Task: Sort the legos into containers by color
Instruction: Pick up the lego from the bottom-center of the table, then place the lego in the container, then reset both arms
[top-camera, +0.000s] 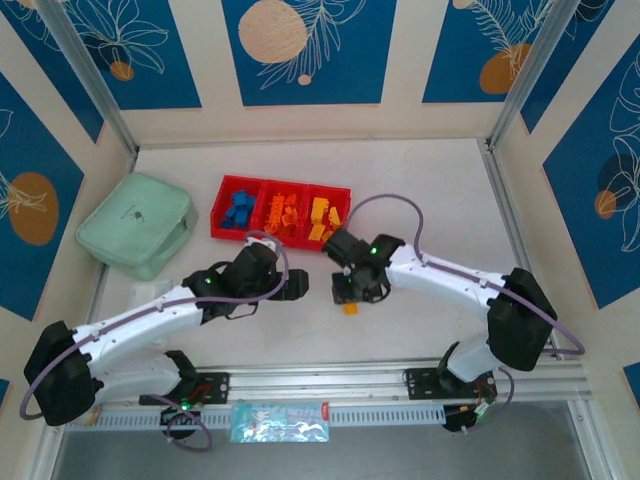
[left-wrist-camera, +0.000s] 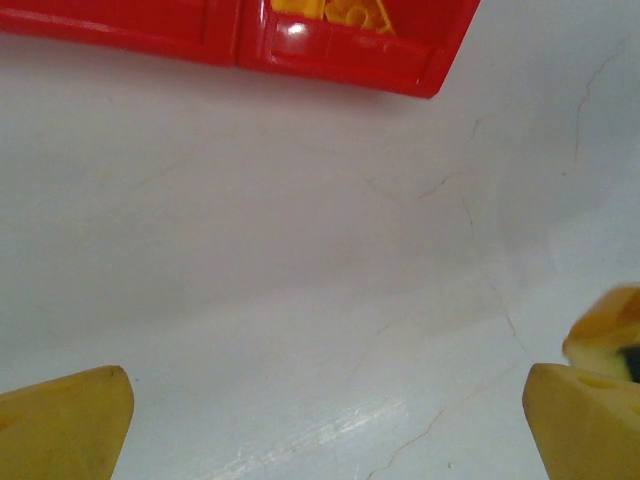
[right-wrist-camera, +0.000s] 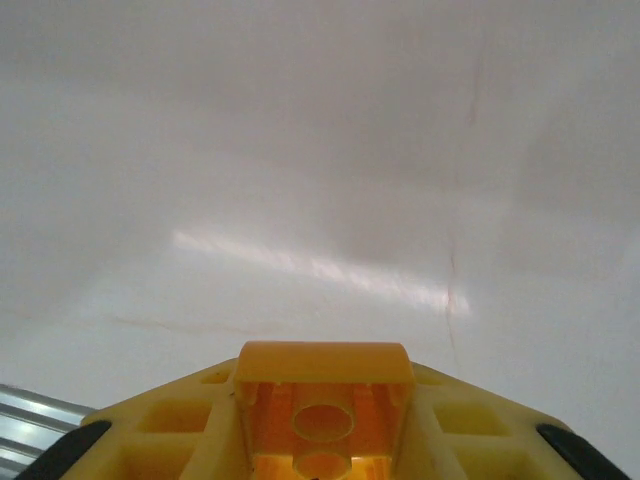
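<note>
sitting inside right end effector (right-wrist-camera: 322, 400) (orange lego (right-wrist-camera: 322, 360))

On the table (top-camera: 430, 190), the tray (top-camera: 290, 182) lies at twelve o'clock of the arms, with the case (top-camera: 137, 224) just beside it at nine o'clock. Legos (top-camera: 284, 213) lie in all three of its side-by-side compartments. At six o'clock of the tray sits the left gripper (top-camera: 298, 285), with the right gripper (top-camera: 350, 298) near it at three o'clock, a lone lego (right-wrist-camera: 322, 420) between its fingers.
</note>
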